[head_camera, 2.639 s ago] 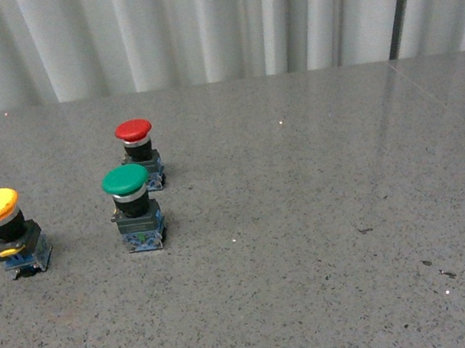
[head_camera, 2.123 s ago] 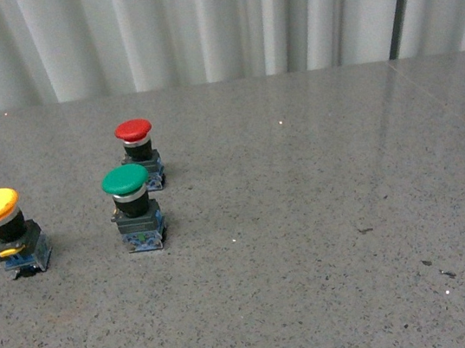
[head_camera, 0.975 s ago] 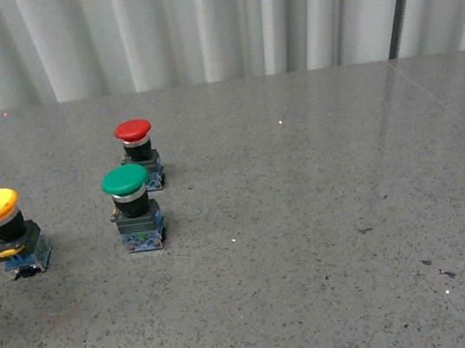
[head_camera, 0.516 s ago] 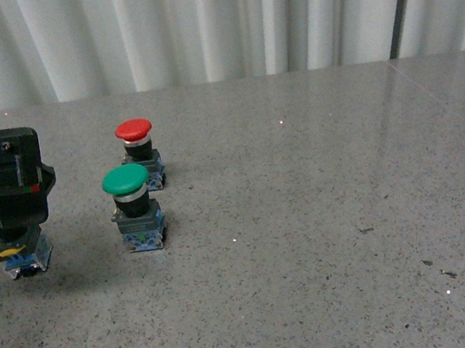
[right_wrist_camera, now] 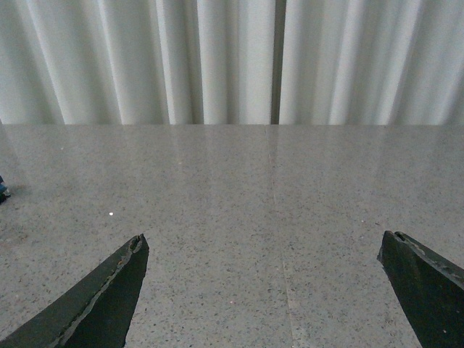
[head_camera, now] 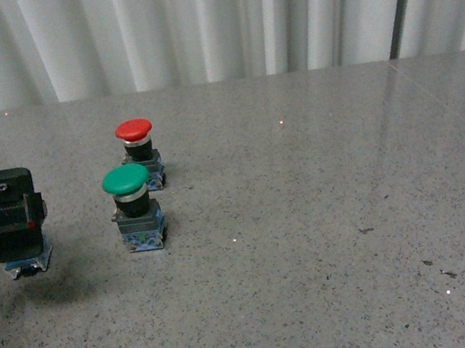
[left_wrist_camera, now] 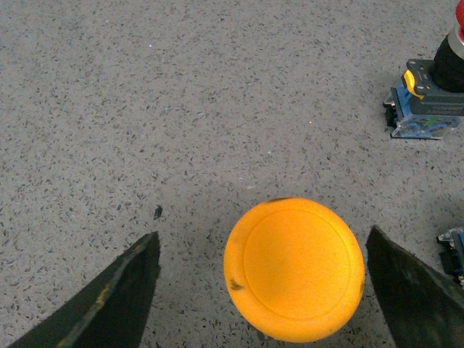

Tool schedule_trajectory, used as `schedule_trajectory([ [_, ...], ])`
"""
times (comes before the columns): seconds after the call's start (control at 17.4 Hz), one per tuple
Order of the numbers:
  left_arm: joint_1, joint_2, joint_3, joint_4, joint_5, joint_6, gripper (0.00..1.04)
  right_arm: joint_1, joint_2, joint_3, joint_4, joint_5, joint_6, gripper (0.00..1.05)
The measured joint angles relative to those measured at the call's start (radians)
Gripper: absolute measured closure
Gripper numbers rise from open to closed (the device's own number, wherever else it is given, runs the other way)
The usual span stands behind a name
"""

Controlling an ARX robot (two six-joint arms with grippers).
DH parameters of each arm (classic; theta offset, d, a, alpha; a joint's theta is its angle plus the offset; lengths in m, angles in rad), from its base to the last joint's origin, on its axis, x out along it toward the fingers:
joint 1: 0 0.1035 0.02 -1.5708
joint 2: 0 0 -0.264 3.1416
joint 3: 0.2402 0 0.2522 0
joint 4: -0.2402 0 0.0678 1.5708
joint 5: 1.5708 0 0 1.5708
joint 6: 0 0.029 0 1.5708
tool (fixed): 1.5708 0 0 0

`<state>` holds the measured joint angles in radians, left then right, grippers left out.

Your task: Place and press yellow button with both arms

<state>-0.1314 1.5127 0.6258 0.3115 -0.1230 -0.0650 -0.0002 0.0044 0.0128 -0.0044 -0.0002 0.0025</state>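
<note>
The yellow button stands at the far left of the table; in the front view only its blue-grey base (head_camera: 28, 258) shows, its cap hidden behind my left gripper (head_camera: 11, 226). In the left wrist view the yellow cap (left_wrist_camera: 293, 270) lies between the two black fingers (left_wrist_camera: 109, 301), which stand wide apart on either side without touching it. The left gripper (left_wrist_camera: 261, 235) is open, just above the button. My right gripper (right_wrist_camera: 262, 241) is open and empty over bare table, seen only in the right wrist view.
A green-capped button (head_camera: 137, 207) stands just right of the yellow one, and a red-capped button (head_camera: 139, 153) behind it. A button base (left_wrist_camera: 428, 101) with a red cap edge shows beside the left gripper. White curtains (head_camera: 209, 20) hang behind the grey speckled table (head_camera: 330, 238).
My left arm has come in from the left and dropped lower over the yellow button, now hiding its cap in the front view. The buttons have not moved.
</note>
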Motion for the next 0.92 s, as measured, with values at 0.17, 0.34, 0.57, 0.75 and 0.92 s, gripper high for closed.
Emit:
schedule_trajectory([
  [0.17,0.016,0.003,0.0,0.008,0.0,0.0,0.43,0.0,0.0,0.0,0.0,0.0,0.0,0.07],
  [0.34,0.029,-0.04,0.0,-0.034,-0.019,0.004,0.71,0.0,0.0,0.0,0.0,0.0,0.0,0.07],
  [0.57,-0.048,-0.249,0.106,-0.14,-0.036,0.012,0.71,0.0,0.0,0.0,0.0,0.0,0.0,0.07],
  [0.75,-0.199,-0.249,0.283,-0.177,-0.07,-0.007,0.72,0.0,0.0,0.0,0.0,0.0,0.0,0.07],
  [0.92,-0.354,-0.047,0.449,-0.199,-0.084,-0.042,0.72,0.0,0.0,0.0,0.0,0.0,0.0,0.07],
])
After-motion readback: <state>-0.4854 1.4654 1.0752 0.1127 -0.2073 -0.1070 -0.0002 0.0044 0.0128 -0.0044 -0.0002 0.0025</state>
